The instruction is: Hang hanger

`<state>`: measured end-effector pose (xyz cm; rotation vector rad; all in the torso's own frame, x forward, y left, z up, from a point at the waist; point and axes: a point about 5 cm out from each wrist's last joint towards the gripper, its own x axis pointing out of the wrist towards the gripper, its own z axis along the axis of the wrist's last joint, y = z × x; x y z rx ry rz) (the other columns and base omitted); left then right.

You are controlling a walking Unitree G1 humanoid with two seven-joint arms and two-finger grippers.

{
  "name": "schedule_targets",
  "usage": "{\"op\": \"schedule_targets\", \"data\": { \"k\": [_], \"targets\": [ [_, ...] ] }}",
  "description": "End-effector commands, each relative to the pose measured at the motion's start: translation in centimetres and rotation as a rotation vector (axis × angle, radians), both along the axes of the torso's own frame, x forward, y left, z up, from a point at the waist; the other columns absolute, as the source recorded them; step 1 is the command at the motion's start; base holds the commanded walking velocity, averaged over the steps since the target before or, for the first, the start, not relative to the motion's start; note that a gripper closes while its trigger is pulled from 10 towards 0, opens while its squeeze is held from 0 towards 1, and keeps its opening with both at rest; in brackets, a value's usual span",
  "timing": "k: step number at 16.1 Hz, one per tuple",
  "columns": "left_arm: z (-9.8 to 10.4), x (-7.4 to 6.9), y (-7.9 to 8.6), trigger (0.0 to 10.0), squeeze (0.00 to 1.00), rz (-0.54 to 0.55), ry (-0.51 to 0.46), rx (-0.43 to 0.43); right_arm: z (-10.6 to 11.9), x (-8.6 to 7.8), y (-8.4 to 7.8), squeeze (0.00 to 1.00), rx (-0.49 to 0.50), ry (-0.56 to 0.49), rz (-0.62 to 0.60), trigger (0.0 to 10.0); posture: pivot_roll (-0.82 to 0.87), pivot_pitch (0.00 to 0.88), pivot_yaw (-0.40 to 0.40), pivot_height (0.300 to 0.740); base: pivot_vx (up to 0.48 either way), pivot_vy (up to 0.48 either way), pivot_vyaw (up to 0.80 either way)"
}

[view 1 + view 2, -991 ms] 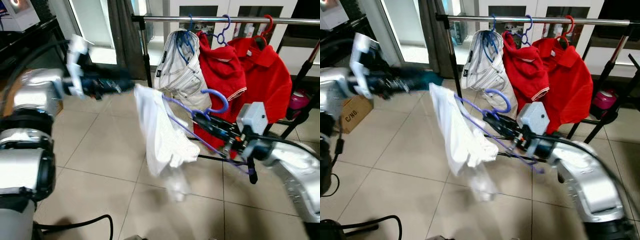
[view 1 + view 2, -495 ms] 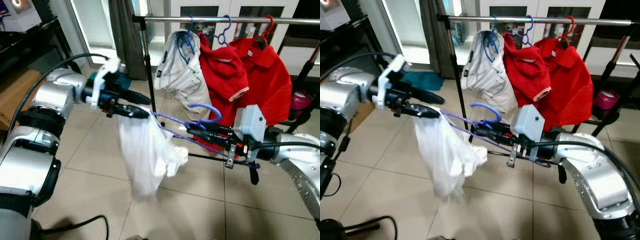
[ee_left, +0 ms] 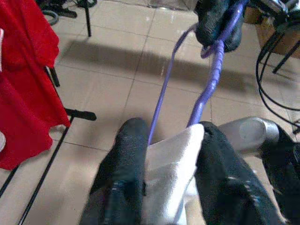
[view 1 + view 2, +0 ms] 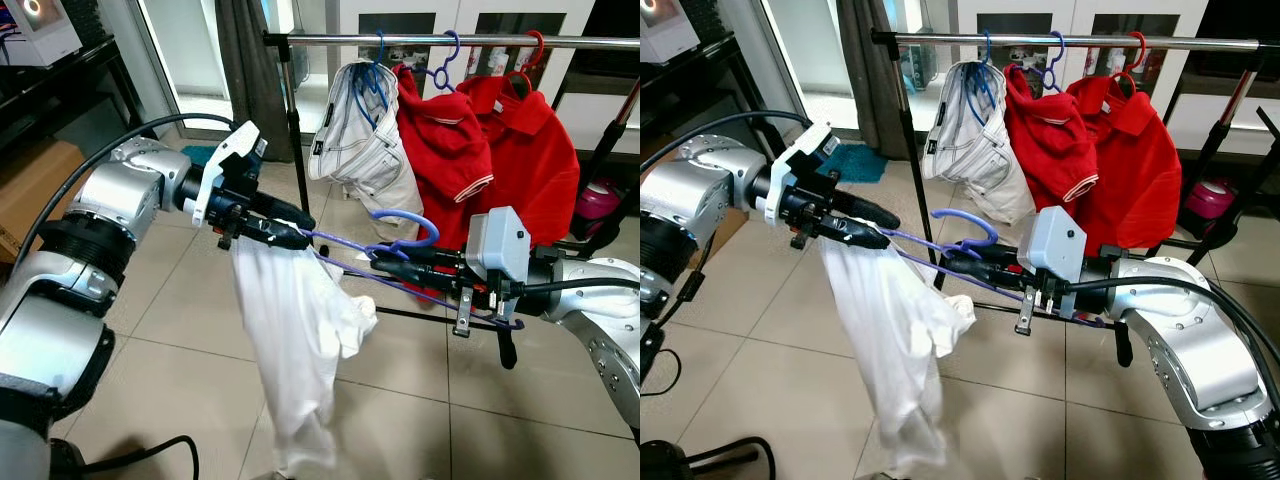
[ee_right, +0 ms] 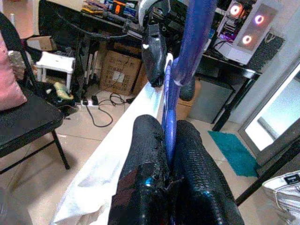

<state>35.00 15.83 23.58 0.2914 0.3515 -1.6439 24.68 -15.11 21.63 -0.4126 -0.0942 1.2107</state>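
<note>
A purple plastic hanger (image 4: 385, 238) carrying a limp white shirt (image 4: 300, 340) is held in mid-air between both arms, in front of a silver metal clothes rail (image 4: 450, 41). The right gripper (image 4: 385, 262) has its jaws clamped on the hanger just below the hook. The left gripper (image 4: 290, 228) has its jaws open around the hanger's far end and the white cloth. A white garment (image 4: 365, 135) and two red polo shirts (image 4: 490, 140) hang from the rail above the beige tiled floor (image 4: 190, 330).
</note>
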Motion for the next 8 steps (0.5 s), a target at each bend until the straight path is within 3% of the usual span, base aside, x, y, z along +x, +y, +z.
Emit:
{"op": "schedule_targets", "data": {
  "k": [1, 8],
  "targets": [
    [0.35, -0.20, 0.42, 0.0, 0.00, -0.009, -0.014, 0.007, 0.80, -0.23, 0.44, 0.00, -0.004, -0.033, 0.049, 10.0, -0.22, 0.000, 0.144, 0.740, 0.000, 0.000, 0.00],
    [-0.12, -0.53, 0.94, 0.0, 0.00, -0.060, -0.098, 0.108, 1.09, -0.23, 0.21, 0.00, -0.007, -0.042, 0.051, 10.0, -0.23, 0.000, 0.136, 0.740, 0.000, 0.000, 0.00]
  ]
}}
